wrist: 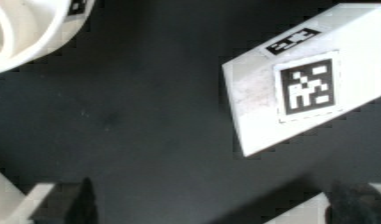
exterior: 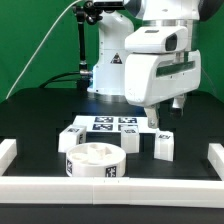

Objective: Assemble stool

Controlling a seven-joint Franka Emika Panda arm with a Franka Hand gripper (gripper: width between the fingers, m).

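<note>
Lower left of the exterior view: the round seat (exterior: 93, 160) lies flat on the black table (exterior: 30, 125), with one leg (exterior: 72, 137) close by at its upper left. At centre the marker board (exterior: 110, 124) lies beyond a second leg (exterior: 128, 141). Right of centre a third leg (exterior: 162, 144) sits on the table. The gripper (exterior: 166, 110) hangs just above it; the wrist view shows its fingers (wrist: 54, 203) spread wide, holding nothing.

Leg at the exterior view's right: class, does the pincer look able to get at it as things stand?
Probably yes: the open pincer hangs above that leg with nothing between them.
</note>
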